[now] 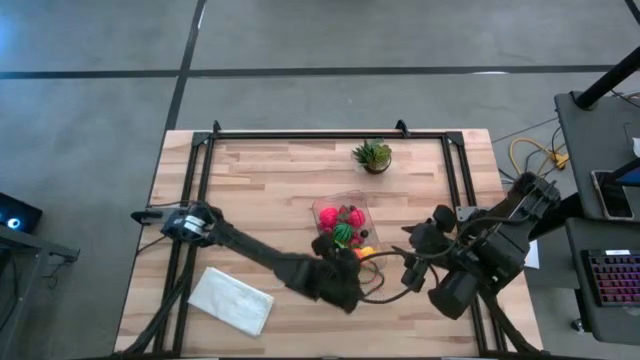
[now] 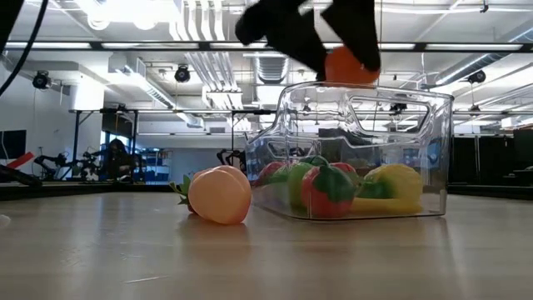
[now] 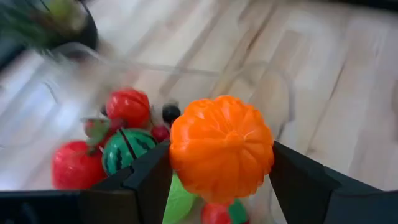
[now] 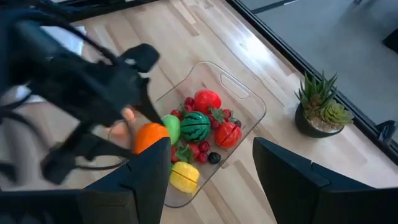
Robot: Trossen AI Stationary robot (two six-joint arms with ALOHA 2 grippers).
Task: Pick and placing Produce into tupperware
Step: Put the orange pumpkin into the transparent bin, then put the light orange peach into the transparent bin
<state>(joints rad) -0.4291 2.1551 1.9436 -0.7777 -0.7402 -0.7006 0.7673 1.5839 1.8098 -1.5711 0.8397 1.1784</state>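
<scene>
My left gripper is shut on a ribbed orange toy fruit above the near end of the clear tupperware. In the low view the fruit hangs just over the rim. The tupperware holds a red tomato, a striped watermelon, small strawberries, and a yellow and a lime green piece. A peach-coloured toy rests on the table beside the container's wall. My right gripper is open and hovers to the right of the tupperware, touching nothing. My left gripper pinches the orange fruit between its two fingers, one finger on each opposite side of its ribbed body. The fingers slant down at it from the table's near left side. The fruit is lifted clear, above the container's contents.
A small spiky potted plant stands near the table's far edge. A white folded cloth lies near the table's near left corner. Black frame rails run along the table's left, right and far sides. Bare wood lies left of the tupperware.
</scene>
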